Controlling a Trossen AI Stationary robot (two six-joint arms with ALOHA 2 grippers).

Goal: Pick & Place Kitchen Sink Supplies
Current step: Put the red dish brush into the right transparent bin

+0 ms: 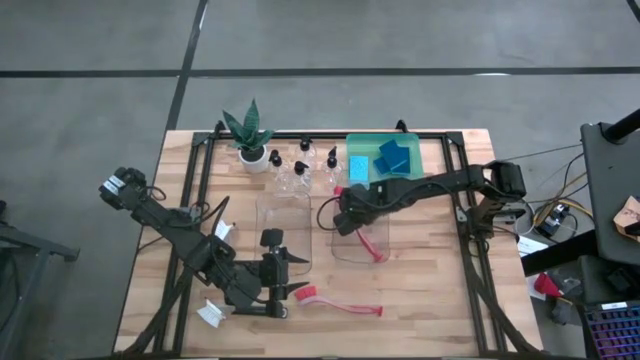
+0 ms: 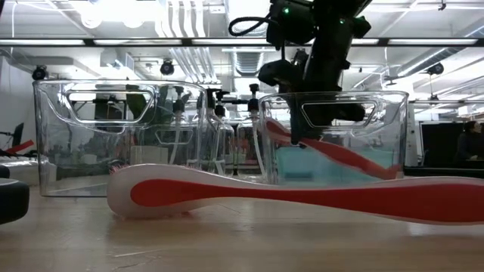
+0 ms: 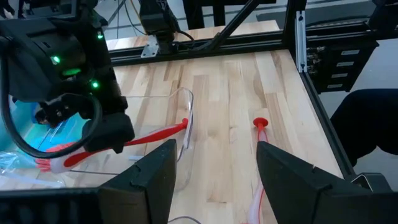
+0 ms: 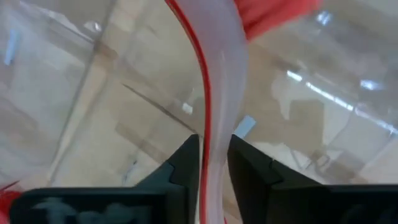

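Near edge — my left gripper (image 1: 292, 274) hangs with jaws spread, empty, beside a red brush (image 1: 340, 303) lying flat on the table (image 1: 430, 300). Farther in, my right gripper (image 1: 345, 222) pinches a second red brush (image 1: 375, 245) narrowly inside the right clear bin (image 1: 362, 250) — head leaning on its wall.

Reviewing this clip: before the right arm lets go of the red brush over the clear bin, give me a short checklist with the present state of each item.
1. Right claw straddles the red brush handle: ok.
2. Brush sits inside the right clear bin: ok, slanted, handle end low, head leaning on a wall.
3. Claw fully released: not yet, fingers lie close beside the handle.
4. Left claw open and away from the bin: ok.
5. Second red brush waits on the table: ok, lying flat near the left claw.
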